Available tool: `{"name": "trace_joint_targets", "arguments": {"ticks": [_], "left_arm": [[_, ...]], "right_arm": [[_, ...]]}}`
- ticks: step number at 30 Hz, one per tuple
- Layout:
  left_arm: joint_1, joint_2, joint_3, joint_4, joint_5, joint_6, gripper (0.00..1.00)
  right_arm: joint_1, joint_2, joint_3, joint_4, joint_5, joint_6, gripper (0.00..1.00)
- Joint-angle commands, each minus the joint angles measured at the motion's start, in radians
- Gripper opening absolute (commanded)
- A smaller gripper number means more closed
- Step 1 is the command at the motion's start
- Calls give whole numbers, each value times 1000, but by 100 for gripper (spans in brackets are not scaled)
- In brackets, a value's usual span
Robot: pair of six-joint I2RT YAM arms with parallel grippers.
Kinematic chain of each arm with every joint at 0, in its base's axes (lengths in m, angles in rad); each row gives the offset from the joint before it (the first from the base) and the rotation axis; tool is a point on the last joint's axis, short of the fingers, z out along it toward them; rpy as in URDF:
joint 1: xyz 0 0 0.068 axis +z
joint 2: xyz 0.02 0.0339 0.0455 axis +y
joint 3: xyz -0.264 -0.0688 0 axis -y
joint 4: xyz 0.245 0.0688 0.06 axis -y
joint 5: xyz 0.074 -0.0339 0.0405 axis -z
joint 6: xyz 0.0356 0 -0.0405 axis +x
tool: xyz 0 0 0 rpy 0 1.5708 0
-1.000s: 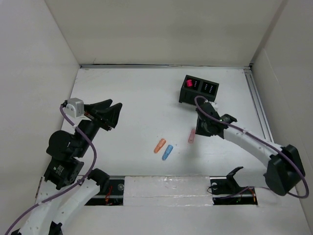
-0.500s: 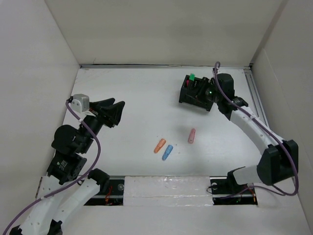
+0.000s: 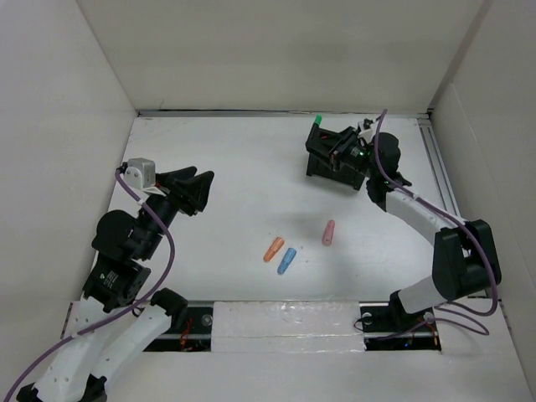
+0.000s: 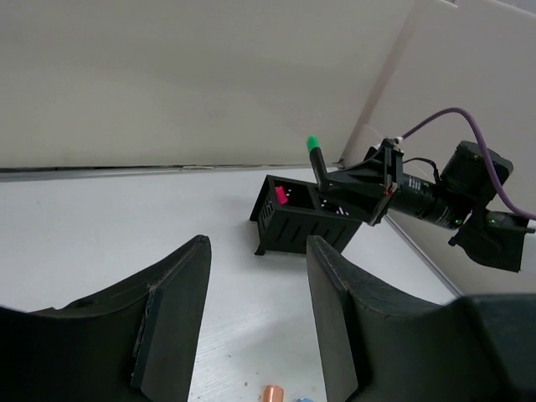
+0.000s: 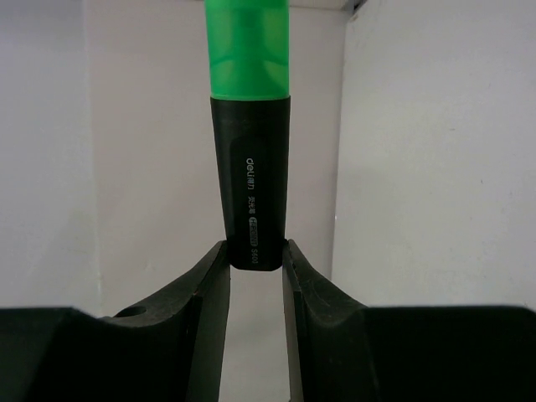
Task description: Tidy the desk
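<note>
The desk [image 3: 234,167] is a white tabletop. My right gripper [image 3: 333,149] is shut on a green-capped black highlighter [image 3: 319,124] and holds it tilted just above the black two-compartment holder [image 3: 322,167] at the back right. In the right wrist view the fingers [image 5: 209,276] clamp the highlighter's [image 5: 251,167] lower end. The left wrist view shows the highlighter [image 4: 318,167] over the holder [image 4: 293,226], which has a red item [image 4: 280,197] in its left compartment. My left gripper [image 3: 191,188] is open and empty above the desk's left side.
Three small marker-like pieces lie mid-desk: orange [image 3: 274,248], blue [image 3: 286,260], pink [image 3: 328,232]. White wall panels stand on the left, back and right. A metal rail [image 3: 440,176] runs along the right edge.
My right arm swung from mid-desk near the pink piece back to the holder, and the green highlighter now sticks up tilted over it. My left gripper shifted slightly.
</note>
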State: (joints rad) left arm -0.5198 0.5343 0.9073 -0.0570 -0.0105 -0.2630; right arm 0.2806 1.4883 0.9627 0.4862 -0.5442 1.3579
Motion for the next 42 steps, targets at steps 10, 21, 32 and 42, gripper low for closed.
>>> {"name": "trace_joint_targets", "arguments": {"ticks": [10, 21, 32, 42], "left_arm": [[4, -7, -7, 34, 3, 4, 46], [4, -8, -10, 36, -2, 4, 46], [4, -5, -11, 37, -2, 4, 46], [4, -5, -8, 34, -5, 2, 46]], "right_arm": [[-84, -26, -160, 167, 49, 121, 18], [-135, 44, -186, 212, 49, 159, 21], [-135, 148, -160, 302, 39, 217, 23], [-95, 225, -142, 388, 43, 268, 24]]}}
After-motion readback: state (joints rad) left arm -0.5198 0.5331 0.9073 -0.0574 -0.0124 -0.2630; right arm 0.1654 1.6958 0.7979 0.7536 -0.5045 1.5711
